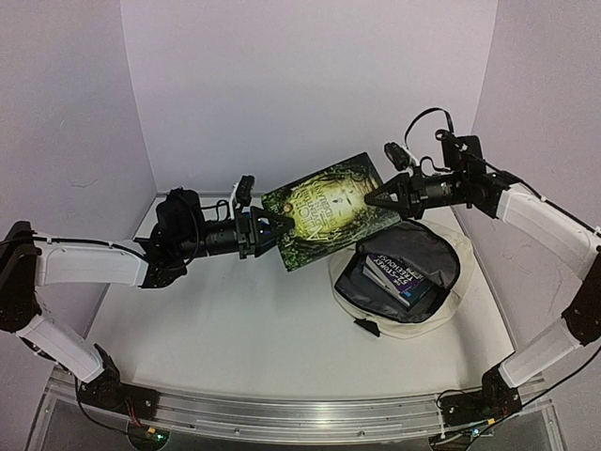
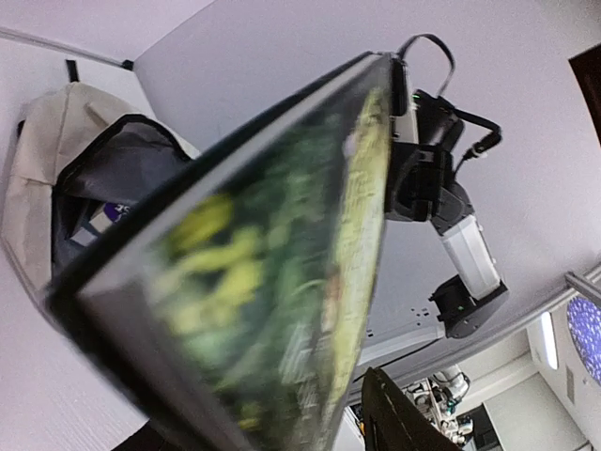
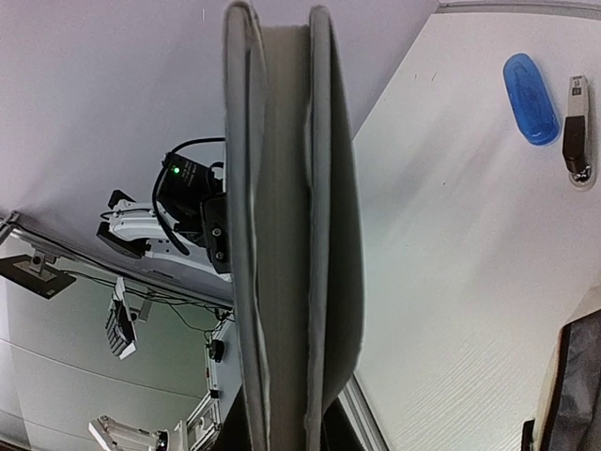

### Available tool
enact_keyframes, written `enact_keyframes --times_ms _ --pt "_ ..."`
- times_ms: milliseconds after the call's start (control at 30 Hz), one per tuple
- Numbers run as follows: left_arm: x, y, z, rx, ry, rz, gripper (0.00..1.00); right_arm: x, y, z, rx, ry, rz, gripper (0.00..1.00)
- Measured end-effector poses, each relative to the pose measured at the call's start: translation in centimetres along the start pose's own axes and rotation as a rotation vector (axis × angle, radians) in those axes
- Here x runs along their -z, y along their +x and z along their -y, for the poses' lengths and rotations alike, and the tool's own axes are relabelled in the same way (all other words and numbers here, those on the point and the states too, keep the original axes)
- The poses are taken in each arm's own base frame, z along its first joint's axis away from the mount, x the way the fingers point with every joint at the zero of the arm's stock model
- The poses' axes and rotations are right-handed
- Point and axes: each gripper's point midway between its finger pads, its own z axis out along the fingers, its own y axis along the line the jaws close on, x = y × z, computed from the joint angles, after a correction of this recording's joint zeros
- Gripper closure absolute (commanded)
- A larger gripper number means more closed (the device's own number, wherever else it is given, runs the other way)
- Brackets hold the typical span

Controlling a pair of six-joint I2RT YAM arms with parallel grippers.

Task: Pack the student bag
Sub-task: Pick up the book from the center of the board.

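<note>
A green hardcover book (image 1: 324, 211) hangs tilted in the air above the table. My right gripper (image 1: 371, 199) is shut on its right edge; the right wrist view looks straight along the book's page edge (image 3: 282, 235). My left gripper (image 1: 274, 228) stands open around the book's left corner. In the left wrist view one dark finger (image 2: 404, 413) shows a small gap from the cover (image 2: 272, 272). The student bag (image 1: 441, 305), cream with dark grey lining, lies open below the right gripper. A purple-and-white book (image 1: 399, 274) lies inside the bag.
A blue oval case (image 3: 531, 99) and a small black-and-white stick (image 3: 576, 127) lie on the white table (image 1: 235, 319) at the back. A black strap tab (image 1: 366, 327) sticks out at the bag's near edge. White walls close in the back and sides.
</note>
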Motion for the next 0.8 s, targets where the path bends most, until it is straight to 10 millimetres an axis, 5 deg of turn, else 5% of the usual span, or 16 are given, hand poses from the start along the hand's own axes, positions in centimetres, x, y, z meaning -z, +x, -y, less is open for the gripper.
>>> enact_keyframes --times_ms 267,467,567,800 --pt "-0.5 0.3 2.0 -0.02 0.135 -0.018 0.82 -0.1 0.4 -0.6 0.003 -0.055 -0.028 0.96" --pt "-0.5 0.2 3.1 -0.021 0.198 -0.018 1.0 -0.1 0.2 -0.2 0.018 -0.05 -0.022 0.45" --pt "-0.4 1.0 2.3 -0.003 0.18 -0.03 1.0 0.0 -0.2 0.5 0.044 -0.018 -0.001 0.4" --pt "0.0 2.9 -0.5 0.055 0.099 -0.067 1.0 1.3 0.0 7.2 0.104 0.286 -0.006 0.4"
